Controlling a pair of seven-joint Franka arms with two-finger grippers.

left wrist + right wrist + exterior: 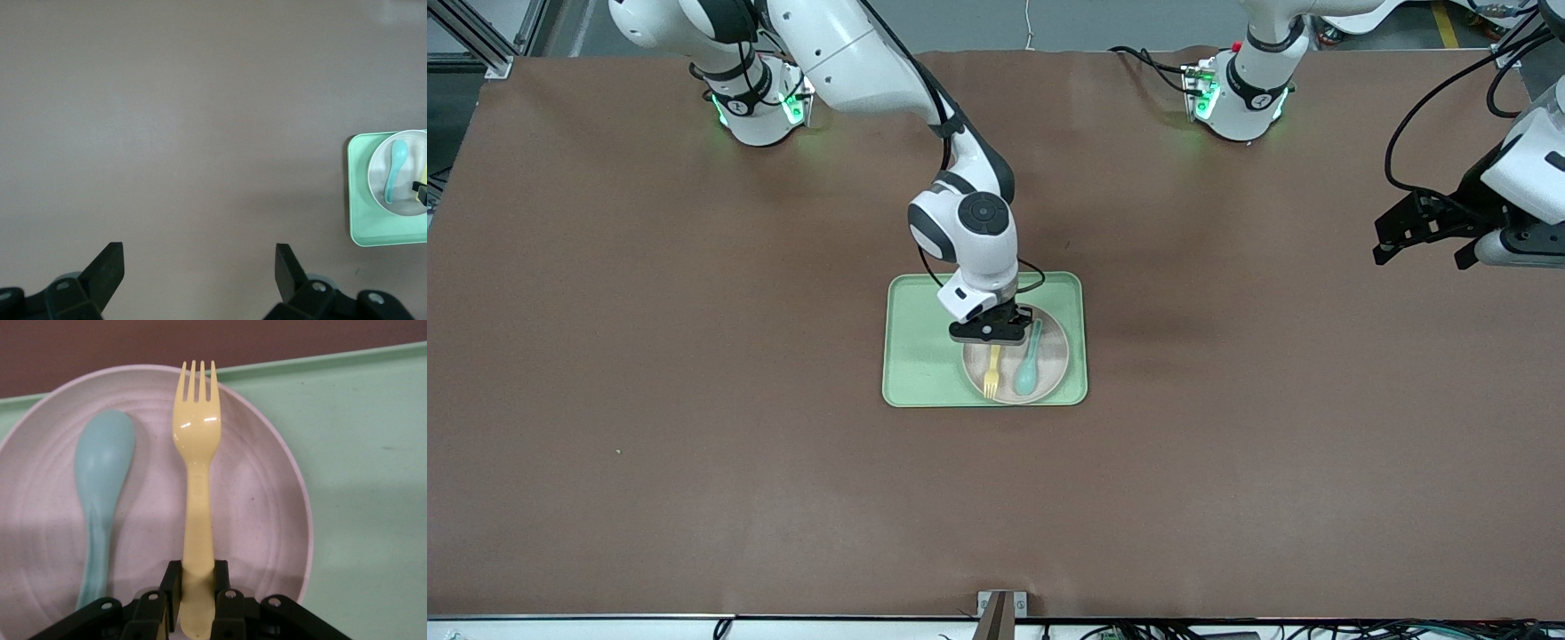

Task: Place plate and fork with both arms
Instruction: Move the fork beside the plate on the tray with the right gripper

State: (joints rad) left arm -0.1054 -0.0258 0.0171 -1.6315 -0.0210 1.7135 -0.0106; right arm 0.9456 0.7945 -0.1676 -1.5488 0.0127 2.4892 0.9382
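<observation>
The right gripper [991,336] was down over the plate [1049,356], its jaws pinched tight on the handle end of the fork [991,372]. Holding it by the end left the prongs free, pointing toward the front camera. The fork seemed to rest on the plate, though it was hard to tell if it was already lifted a little. A blue spoon [1029,364] lay beside it on the same plate. The plate sat in the green tray [911,338], toward the left arm's end of it. The left gripper [1423,233] waited over bare table by that arm's end, its 2 fingers spread wide and holding nothing.
</observation>
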